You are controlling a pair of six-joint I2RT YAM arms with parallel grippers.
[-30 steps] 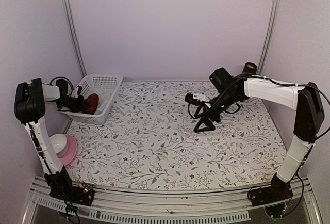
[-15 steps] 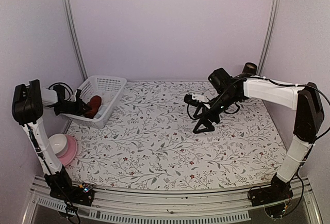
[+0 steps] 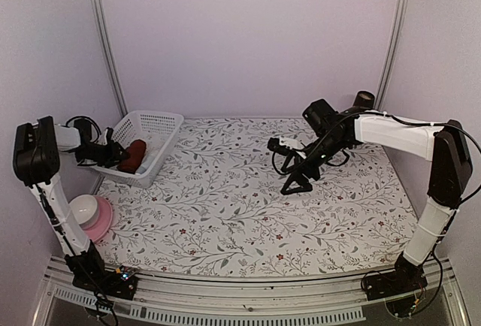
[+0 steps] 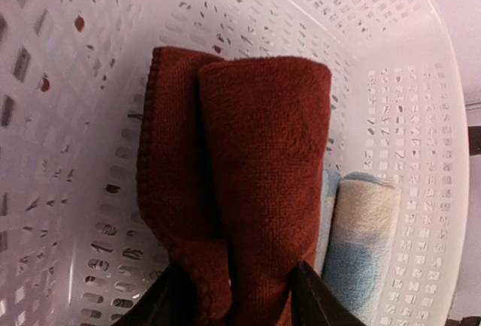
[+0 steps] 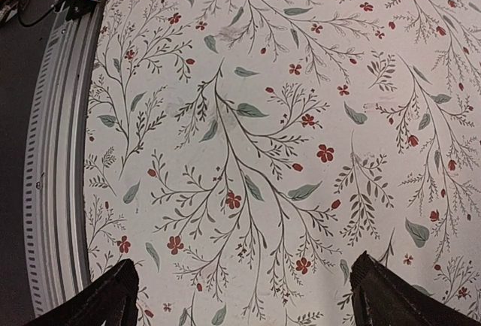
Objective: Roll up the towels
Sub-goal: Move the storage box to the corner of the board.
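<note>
Lying rolled in the basket [image 3: 159, 118], at about 10 o'clock on the surface [image 3: 225, 213], both towels look finished and stowed. In the left wrist view the red towel [image 4: 255, 168] fills the middle. The checked towel [image 4: 361, 243] is a tighter roll touching it at 4 o'clock. Packed side by side against the basket's wall, the rolls probably brace one another, so neither can spring loose.

The left pincer [image 4: 239, 300] reaches in from the basket's 9 o'clock side. Its fingers [image 4: 173, 303] stand partly apart on either side of the red roll's near end and touch the cloth. Whether they squeeze it or only flank it cannot be told. That pose suits setting the roll down lengthwise beside its neighbour.

The right pincer [image 5: 252, 296] is spread wide and holds nothing. It hangs over bare floral cloth at about 1 o'clock, well away from the basket, likely parked out of the left arm's way.

A pink dish [image 3: 101, 224] sits at 8 o'clock. No brand, label or writing can be read anywhere, and no tag shows on the checked roll.
</note>
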